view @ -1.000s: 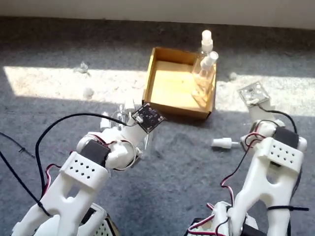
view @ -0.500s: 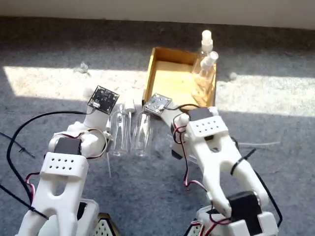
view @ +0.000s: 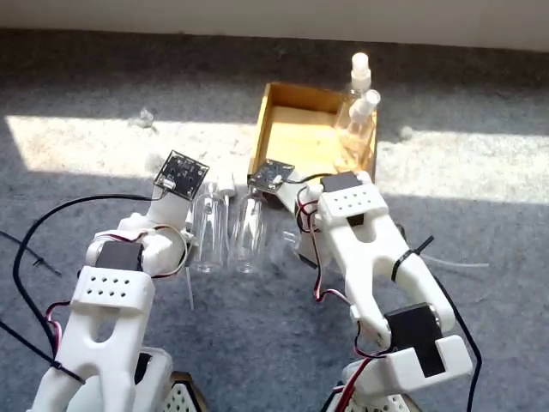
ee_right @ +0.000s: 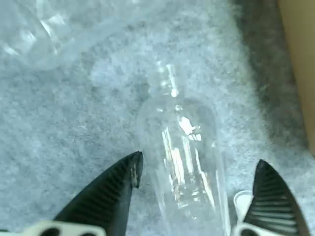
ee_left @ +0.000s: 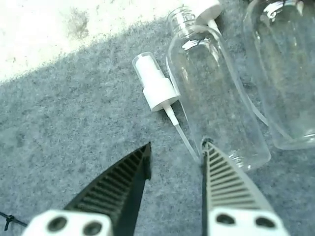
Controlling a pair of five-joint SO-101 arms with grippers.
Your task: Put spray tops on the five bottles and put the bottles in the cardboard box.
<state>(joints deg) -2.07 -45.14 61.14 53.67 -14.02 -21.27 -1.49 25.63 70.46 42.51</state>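
We see the right gripper (ee_right: pixel 197 162) spread wide astride a clear bottle (ee_right: pixel 184 142) lying on carpet (ee_right: pixel 59 123); an off-centre squeeze could squirt it away. The left gripper (ee_left: pixel 175 147), half open, hovers by a loose spray top (ee_left: pixel 155 83). The high view adds capped bottles (view: pixel 358 129) at the cardboard box (view: pixel 266 137); the left wrist view, the top's thin tube.

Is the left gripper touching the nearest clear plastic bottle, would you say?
Cannot tell. In the left wrist view, one jaw tip of the left gripper overlaps the clear plastic bottle; height unclear.
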